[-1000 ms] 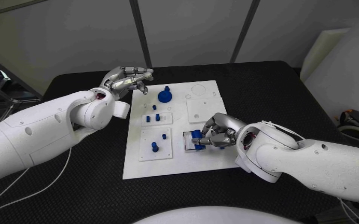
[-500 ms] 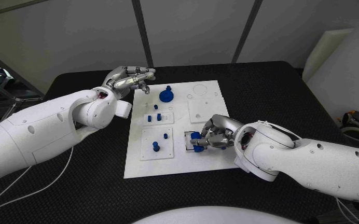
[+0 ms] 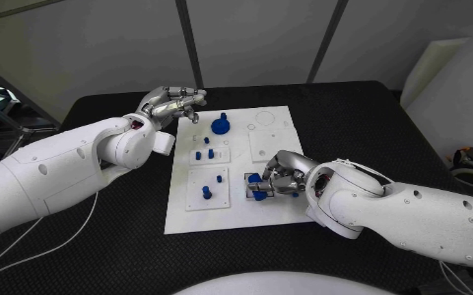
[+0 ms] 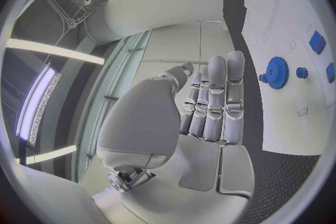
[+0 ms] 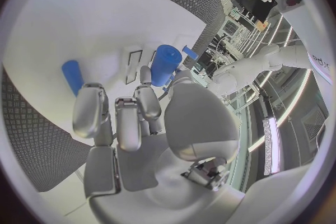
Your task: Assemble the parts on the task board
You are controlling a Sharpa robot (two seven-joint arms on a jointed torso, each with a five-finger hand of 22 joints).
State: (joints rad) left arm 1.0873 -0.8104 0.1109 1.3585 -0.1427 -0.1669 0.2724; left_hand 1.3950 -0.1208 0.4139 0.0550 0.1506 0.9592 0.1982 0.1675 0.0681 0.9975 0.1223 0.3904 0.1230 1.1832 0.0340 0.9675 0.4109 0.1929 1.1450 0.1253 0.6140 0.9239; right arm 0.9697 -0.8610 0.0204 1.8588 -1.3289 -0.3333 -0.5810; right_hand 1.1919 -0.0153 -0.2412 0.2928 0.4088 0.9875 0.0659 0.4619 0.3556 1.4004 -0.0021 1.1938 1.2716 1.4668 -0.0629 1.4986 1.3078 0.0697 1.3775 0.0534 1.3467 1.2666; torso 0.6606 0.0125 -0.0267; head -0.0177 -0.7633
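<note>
Your right hand (image 3: 279,180) sits at about five o'clock on the white task board (image 3: 236,220), fingers curled round a blue cylinder (image 5: 165,64); in the right wrist view its long axis runs along the fingers, pointing away from the palm. Just beside it lies a second, smaller blue peg (image 5: 72,77), flat on the board. Your left hand (image 3: 173,104) hovers at the board's eleven o'clock corner, fingers drawn together and holding nothing. One blue gear (image 3: 219,126) stands near twelve o'clock. Two recessed plates at nine o'clock carry small upright blue pegs: the upper plate (image 3: 208,156) two, the lower plate (image 3: 206,189) two.
</note>
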